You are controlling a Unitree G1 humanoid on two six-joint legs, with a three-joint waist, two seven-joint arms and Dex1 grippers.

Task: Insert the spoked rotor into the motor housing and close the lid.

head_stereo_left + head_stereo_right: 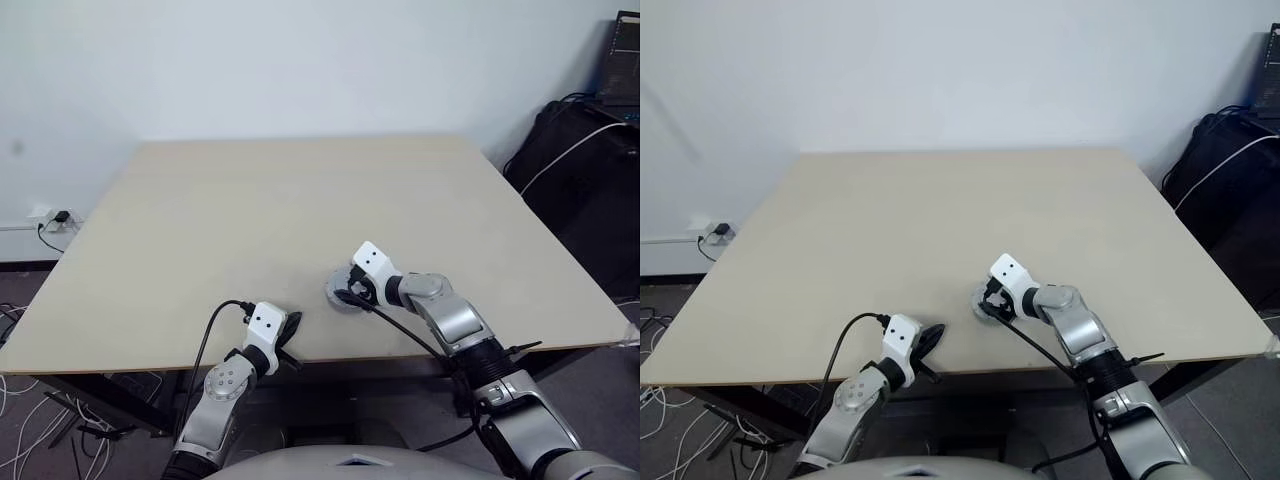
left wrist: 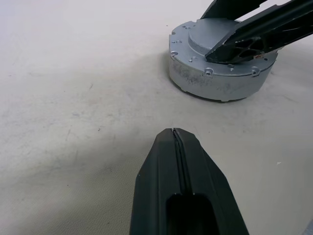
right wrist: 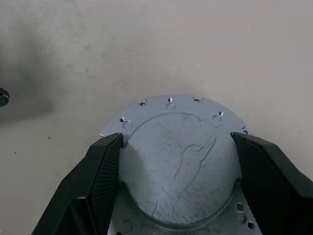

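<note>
Left hand (image 1: 290,330) sits pinched shut and empty at the near edge of the tabletop (image 1: 300,200), the lid (image 3: 178,166) lying just right and slightly beyond it on the motor housing (image 2: 220,78), where the right hand (image 3: 176,161) straddles its raised centre, fingers (image 3: 105,166) wide on either side.

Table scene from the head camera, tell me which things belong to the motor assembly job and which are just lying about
Belongs to the job:
- lid, smooth grey face up, seated on the motor housing
- right gripper, fingers either side of the lid's raised centre
- left gripper, shut, resting apart on the table

Just lying about:
- black bags with a white cable, right of the table
- wall socket and plug, at the left
</note>
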